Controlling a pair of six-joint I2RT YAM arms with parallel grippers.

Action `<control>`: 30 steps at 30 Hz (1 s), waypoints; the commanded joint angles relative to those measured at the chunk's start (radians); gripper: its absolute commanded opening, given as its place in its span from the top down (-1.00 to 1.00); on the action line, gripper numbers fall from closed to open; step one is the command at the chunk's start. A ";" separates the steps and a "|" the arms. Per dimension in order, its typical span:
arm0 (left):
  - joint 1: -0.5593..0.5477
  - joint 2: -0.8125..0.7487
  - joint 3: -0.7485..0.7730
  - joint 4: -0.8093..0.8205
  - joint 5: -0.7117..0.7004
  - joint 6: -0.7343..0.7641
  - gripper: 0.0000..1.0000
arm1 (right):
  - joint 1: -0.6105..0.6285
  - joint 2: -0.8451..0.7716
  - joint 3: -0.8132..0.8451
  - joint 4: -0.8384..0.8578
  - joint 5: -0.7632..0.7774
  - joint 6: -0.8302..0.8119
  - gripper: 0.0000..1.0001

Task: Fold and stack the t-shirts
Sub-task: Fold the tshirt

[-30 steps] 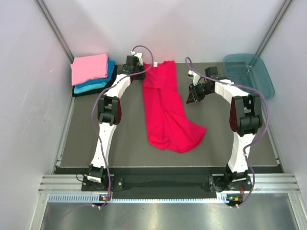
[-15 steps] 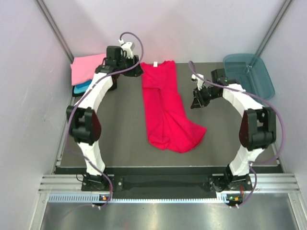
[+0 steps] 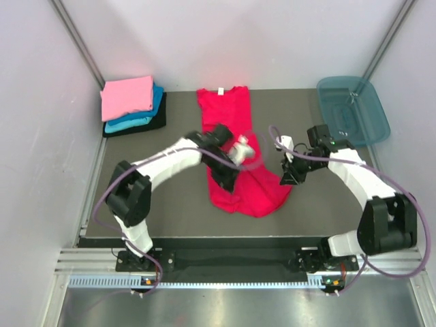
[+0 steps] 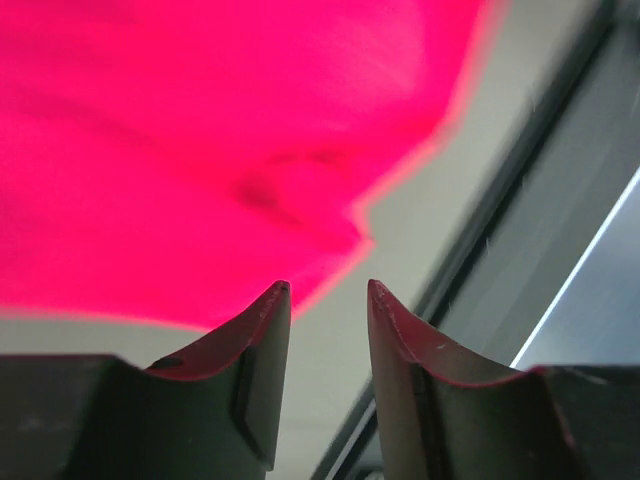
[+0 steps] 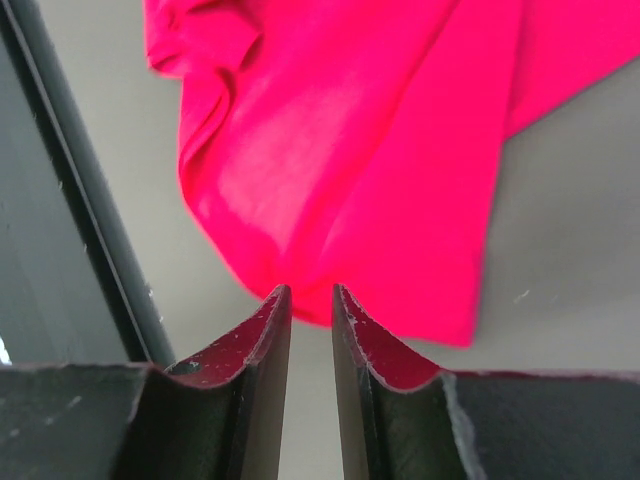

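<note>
A crimson-red t-shirt (image 3: pixel 231 136) lies lengthwise mid-table, folded narrow, collar at the far end and its lower part bunched wide (image 3: pixel 262 197). My left gripper (image 3: pixel 228 180) hovers over that lower part, blurred. In the left wrist view the left gripper (image 4: pixel 325 290) is open and empty, with the red fabric (image 4: pixel 200 150) just past its tips. My right gripper (image 3: pixel 287 178) sits beside the shirt's right lower corner. In the right wrist view the right gripper (image 5: pixel 310 292) has a narrow empty gap, with the red hem (image 5: pixel 350 200) just ahead. Pink (image 3: pixel 127 97), turquoise (image 3: pixel 133 122) and black (image 3: pixel 155 123) t-shirts lie folded in a stack at far left.
A translucent teal tub (image 3: pixel 353 105) stands at the far right corner. The dark mat's front edge and metal rail (image 3: pixel 238 262) run along the near side. Grey walls close in the left, right and back.
My left arm swung from the far end near the stack and collar down over the red shirt's lower part, and its jaws widened. My right gripper moved nearer along the shirt's right edge.
</note>
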 commanded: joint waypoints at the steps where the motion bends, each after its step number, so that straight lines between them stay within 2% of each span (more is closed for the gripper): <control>1: -0.167 -0.105 -0.011 -0.154 -0.229 0.203 0.20 | -0.016 -0.121 -0.044 0.016 -0.032 -0.069 0.53; 5: -0.199 -0.111 -0.045 -0.175 -0.245 0.192 0.18 | -0.018 -0.191 -0.053 -0.019 -0.028 -0.058 0.52; 11: -0.245 -0.106 -0.135 -0.113 -0.274 0.195 0.15 | -0.021 -0.331 -0.107 0.029 0.017 -0.025 0.51; 14: -0.260 -0.083 -0.137 -0.099 -0.250 0.185 0.13 | -0.023 -0.322 -0.095 0.035 0.039 0.000 0.51; 17: -0.291 -0.069 -0.132 -0.083 -0.234 0.180 0.01 | -0.023 -0.306 -0.066 0.032 0.052 0.006 0.51; 25: -0.339 0.025 -0.094 -0.032 -0.270 0.148 -0.09 | -0.026 -0.280 -0.017 0.027 0.083 -0.011 0.51; 30: -0.345 0.076 -0.060 0.010 -0.351 0.128 -0.18 | -0.032 -0.306 -0.033 0.015 0.081 -0.022 0.50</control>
